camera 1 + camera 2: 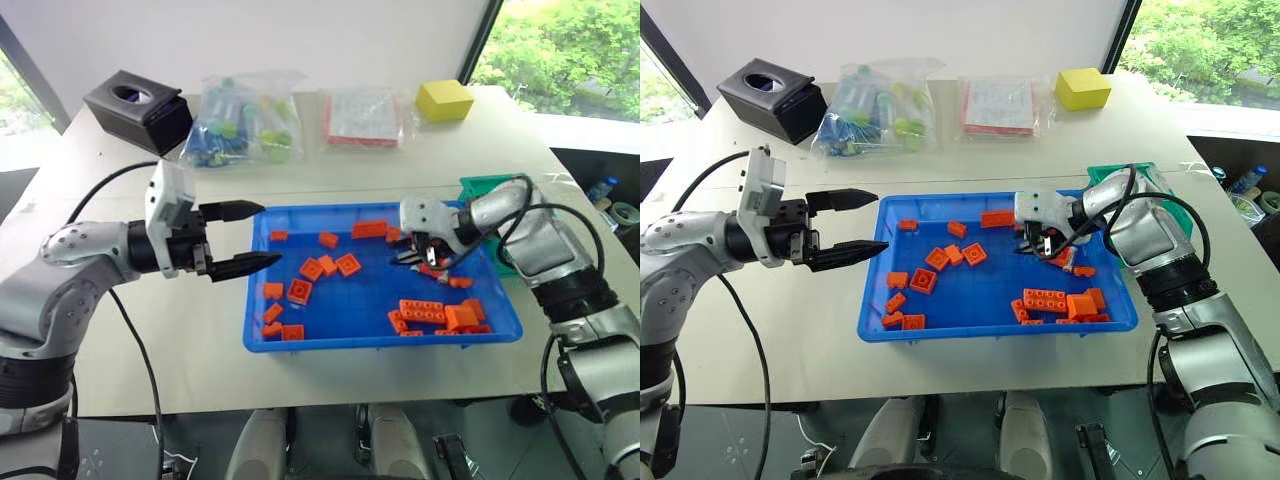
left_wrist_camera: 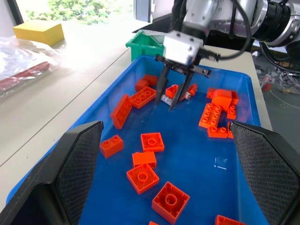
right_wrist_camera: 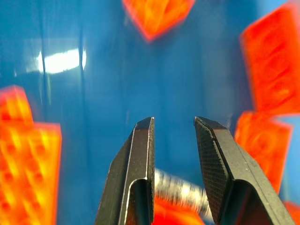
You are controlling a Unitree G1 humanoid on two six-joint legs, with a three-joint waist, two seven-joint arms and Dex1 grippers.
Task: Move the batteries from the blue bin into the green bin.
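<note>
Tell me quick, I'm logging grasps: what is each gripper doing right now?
Left gripper: open, holding nothing, beside the blue bin.
Right gripper: partly open, holding nothing, over the blue bin.

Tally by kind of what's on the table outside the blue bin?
green bin: 1
yellow block: 1
black tissue box: 1
clear plastic bags: 2
Total: 5
</note>
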